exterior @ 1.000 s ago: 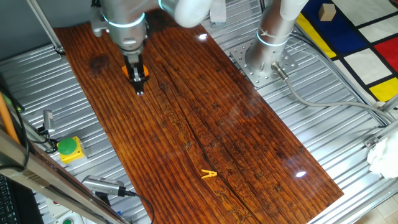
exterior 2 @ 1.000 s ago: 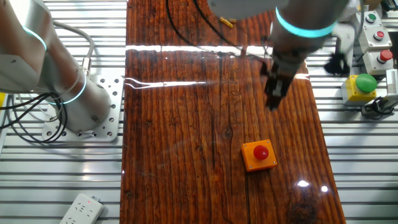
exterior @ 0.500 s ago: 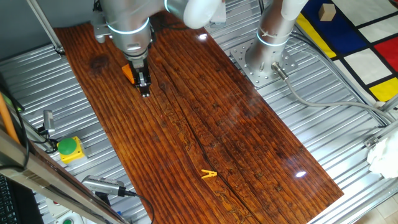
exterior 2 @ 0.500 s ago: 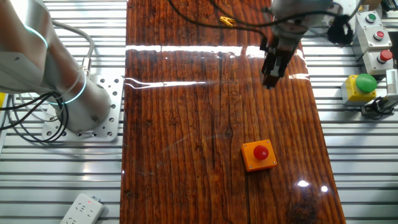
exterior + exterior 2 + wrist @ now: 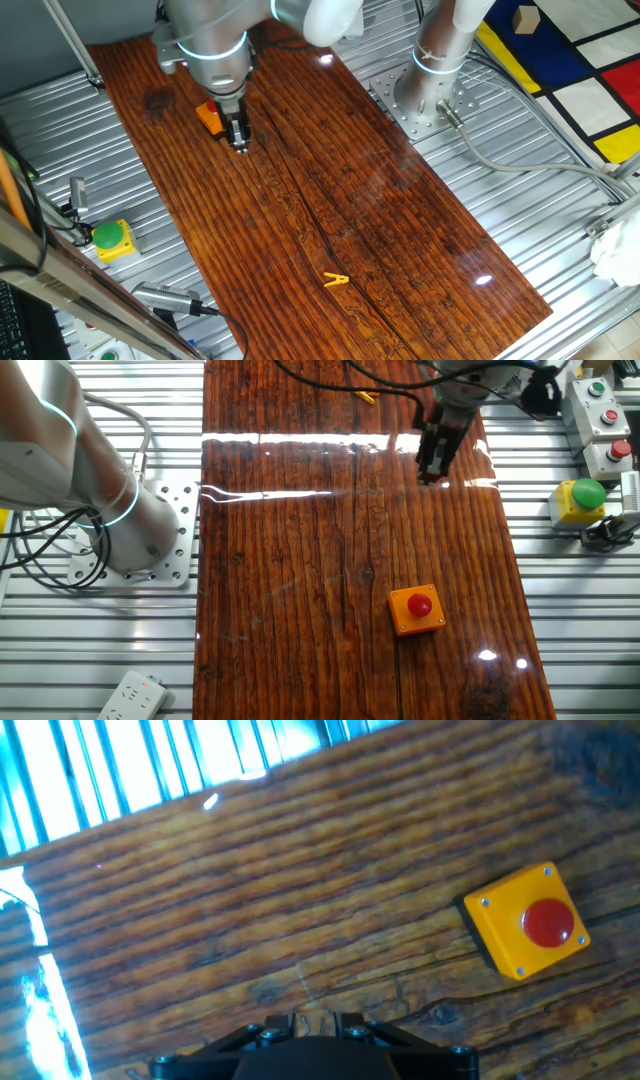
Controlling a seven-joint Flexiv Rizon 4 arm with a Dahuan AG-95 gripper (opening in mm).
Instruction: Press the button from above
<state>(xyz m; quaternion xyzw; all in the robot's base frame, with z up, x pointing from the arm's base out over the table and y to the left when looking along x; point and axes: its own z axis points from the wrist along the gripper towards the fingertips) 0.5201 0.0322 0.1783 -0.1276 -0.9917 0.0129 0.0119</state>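
Your gripper (image 5: 431,472) hangs over bare board (image 5: 300,560), well apart from the button (image 5: 418,603), which sits near the board's long edge on the side where the green button (image 5: 586,493) stands off the wood. In the hand view the button (image 5: 547,922) lies far to the right of centre, so you are not lined up at all. The fingers are nearly closed.

If you descend from here, you strike wood, not the cap. If you come across low, you risk catching the orange base's side and shoving it along the glossy board, since nothing visibly fixes it down. An off-centre landing could hit the base's rim or a corner screw instead of the cap, or tip the box.

The button faces straight up, its press axis vertical. The base is roughly square, so it has no real long axis; it sits slightly rotated against the wood grain.
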